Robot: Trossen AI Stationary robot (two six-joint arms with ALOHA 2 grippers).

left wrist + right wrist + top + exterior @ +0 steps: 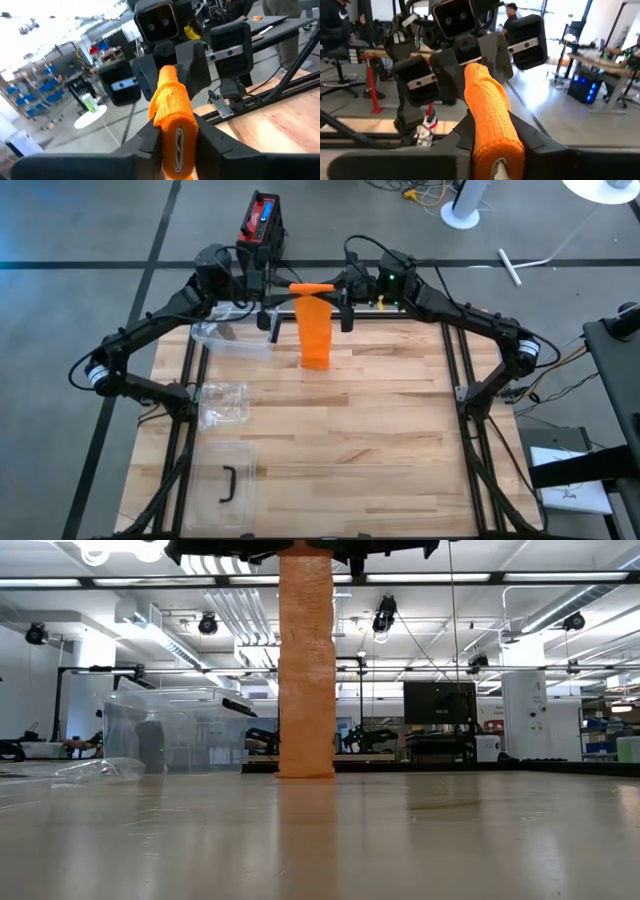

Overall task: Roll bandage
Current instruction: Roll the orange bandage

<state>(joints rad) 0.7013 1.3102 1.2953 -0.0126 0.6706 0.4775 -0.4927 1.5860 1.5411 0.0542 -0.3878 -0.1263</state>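
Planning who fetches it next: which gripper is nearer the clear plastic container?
Left. The left gripper holds the orange bandage beside the clear plastic container; the right gripper is farther.

The bandage [315,330] is orange cloth with a coarse, open-knit, matt weave. The bench [380,430] is pale wooden planks with a smooth, faintly shiny finish. At the left of the high view, a clear glossy plastic box [230,337] and crinkled clear plastic bag [222,404] lie.

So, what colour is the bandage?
Orange, with a woven mesh texture. The bandage shows best in the right wrist view.
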